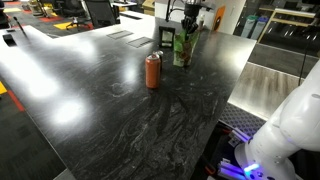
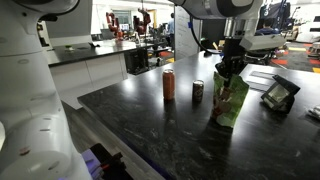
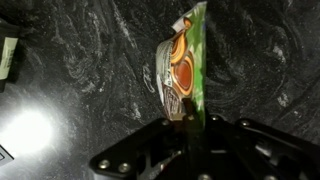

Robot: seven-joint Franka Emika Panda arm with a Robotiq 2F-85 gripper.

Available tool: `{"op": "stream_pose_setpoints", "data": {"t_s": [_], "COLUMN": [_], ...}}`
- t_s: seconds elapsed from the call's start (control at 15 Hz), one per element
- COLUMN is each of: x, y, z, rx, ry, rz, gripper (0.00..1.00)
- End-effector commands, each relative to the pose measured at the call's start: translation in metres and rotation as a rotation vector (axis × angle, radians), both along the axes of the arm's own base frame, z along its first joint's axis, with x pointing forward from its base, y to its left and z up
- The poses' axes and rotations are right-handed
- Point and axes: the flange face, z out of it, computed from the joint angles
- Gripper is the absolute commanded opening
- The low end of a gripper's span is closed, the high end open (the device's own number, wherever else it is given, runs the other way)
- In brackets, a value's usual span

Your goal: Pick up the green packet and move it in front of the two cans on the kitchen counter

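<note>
Closest is the tool (image 3: 187, 122), its two sides pinched on the top edge of the green packet (image 2: 228, 100). The packet hangs long-way down under it, a bit tilted, its bottom low by the tabletop (image 2: 150, 140). The two cans (image 2: 169, 86) stand to one side, the dark can (image 2: 198, 92) just beside the packet.

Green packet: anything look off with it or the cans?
Only the packet: it leans askew, pinched at its top by the gripper. Orange can and dark can stand upright; nothing spilled on the counter.
</note>
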Motion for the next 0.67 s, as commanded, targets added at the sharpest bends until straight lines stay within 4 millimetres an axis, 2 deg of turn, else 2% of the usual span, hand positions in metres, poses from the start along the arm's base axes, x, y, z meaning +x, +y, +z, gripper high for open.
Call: {"op": "stream_pose_setpoints", "data": {"t_s": [0.0, 0.6], "x": [0.000, -0.005], "y": [0.002, 0.021], "z": [0.011, 0.049], "rx": [0.045, 0.011], "ry": [0.023, 0.054], "rz": [-0.014, -0.101], "gripper": [0.01, 0.01]}}
